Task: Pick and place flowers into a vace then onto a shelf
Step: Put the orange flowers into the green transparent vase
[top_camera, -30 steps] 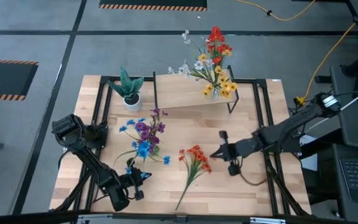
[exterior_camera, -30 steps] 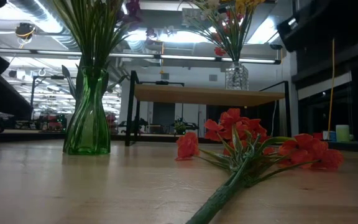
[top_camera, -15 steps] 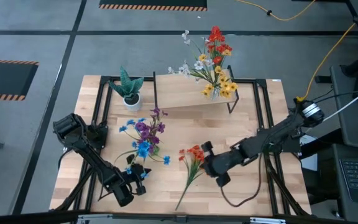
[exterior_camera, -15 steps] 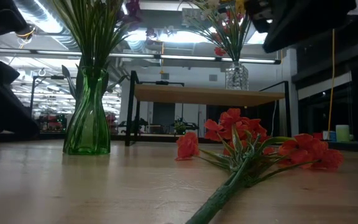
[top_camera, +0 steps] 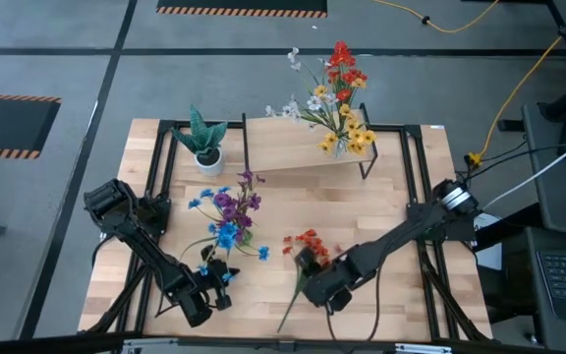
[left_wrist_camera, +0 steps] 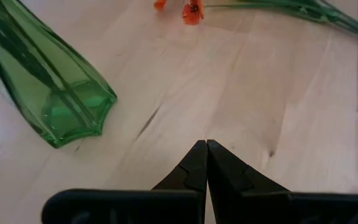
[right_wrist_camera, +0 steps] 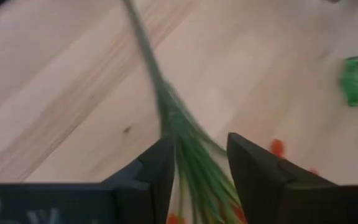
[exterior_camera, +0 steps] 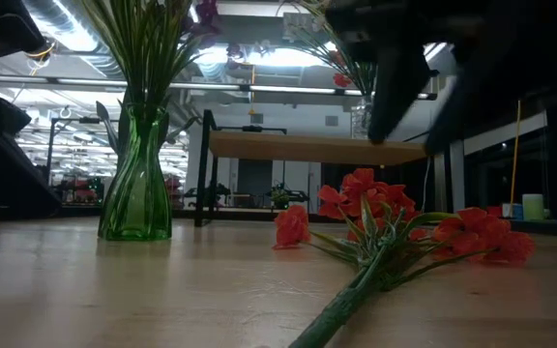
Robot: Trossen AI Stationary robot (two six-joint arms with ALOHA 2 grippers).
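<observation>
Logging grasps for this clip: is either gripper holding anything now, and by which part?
Nothing is held. The right gripper is open, its fingers either side of the orange flower sprig's stem, not yet closed on it. The left gripper is shut and empty beside the green vase.

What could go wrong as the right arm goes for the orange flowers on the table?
The right gripper straddles the orange flowers where the stalk fans into thin stems, so closing there may catch only a few. The stalk lies flat on the table; a low approach could scrape wood. Lifted, the sprig might swing toward the green vase.
</observation>
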